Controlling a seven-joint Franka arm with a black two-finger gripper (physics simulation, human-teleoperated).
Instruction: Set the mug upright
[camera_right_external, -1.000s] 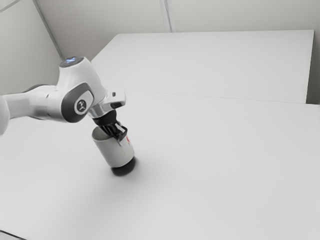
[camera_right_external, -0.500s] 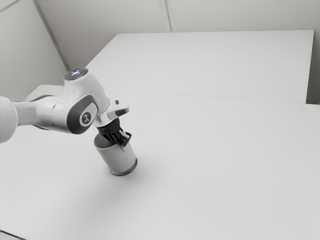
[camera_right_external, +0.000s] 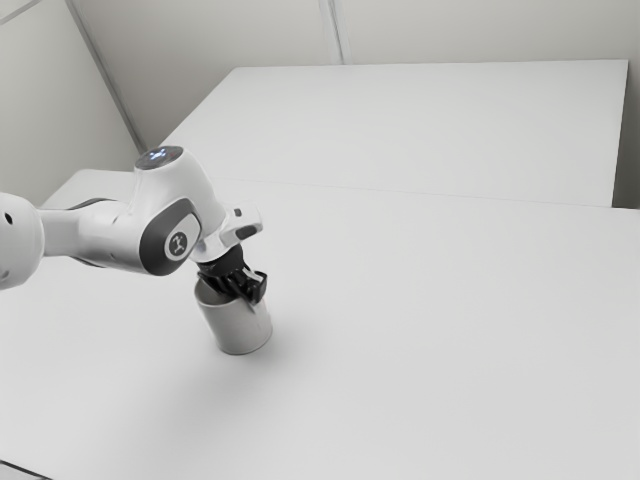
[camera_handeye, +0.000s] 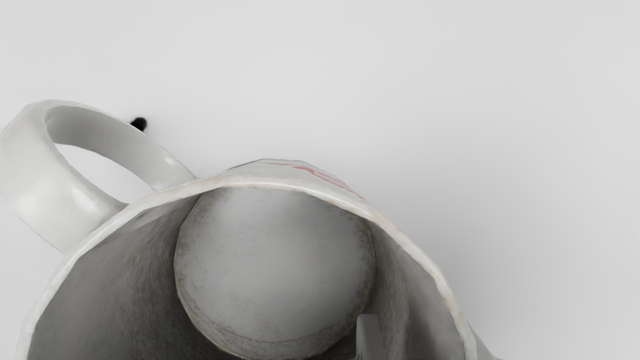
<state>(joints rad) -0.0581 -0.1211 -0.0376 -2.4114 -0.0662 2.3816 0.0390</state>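
In the exterior view, locate your mug (camera_right_external: 238, 328) on the worktop (camera_right_external: 450, 330), between 7 and 8 o'clock from the view's centre. Its base is down and its mouth faces up; it stands upright or nearly so. Your arm (camera_right_external: 110, 235) enters from 9 o'clock. The fingers (camera_right_external: 251, 297) are apart and straddle the mug wall, one inside the mouth, one outside; contact with the wall cannot be determined. Looking into the mouth, take the straddled wall as 3 o'clock: the handle (camera_handeye: 30, 165) is near 11 o'clock and the red marking (camera_handeye: 325, 177) between 12 and 1 o'clock.
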